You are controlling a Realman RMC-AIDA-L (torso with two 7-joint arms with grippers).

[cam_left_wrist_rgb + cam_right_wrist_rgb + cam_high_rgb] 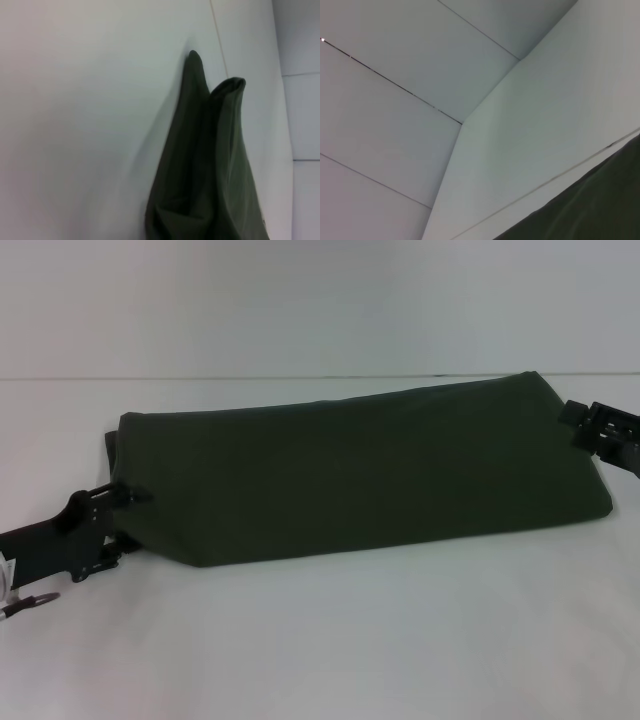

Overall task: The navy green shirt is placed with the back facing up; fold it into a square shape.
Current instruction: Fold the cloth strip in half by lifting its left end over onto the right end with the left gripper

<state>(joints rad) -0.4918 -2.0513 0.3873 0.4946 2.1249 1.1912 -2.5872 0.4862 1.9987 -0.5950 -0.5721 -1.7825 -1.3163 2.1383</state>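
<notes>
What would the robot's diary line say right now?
step: folding | navy green shirt: long folded band on table | left gripper: at its left end | right gripper: at right end

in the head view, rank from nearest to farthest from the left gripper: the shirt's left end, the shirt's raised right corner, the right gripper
1. The navy green shirt at its left end, right at the left gripper on the left side.
2. The shirt's raised right corner, far across at upper right.
3. The right gripper, just past that corner at the right edge.
</notes>
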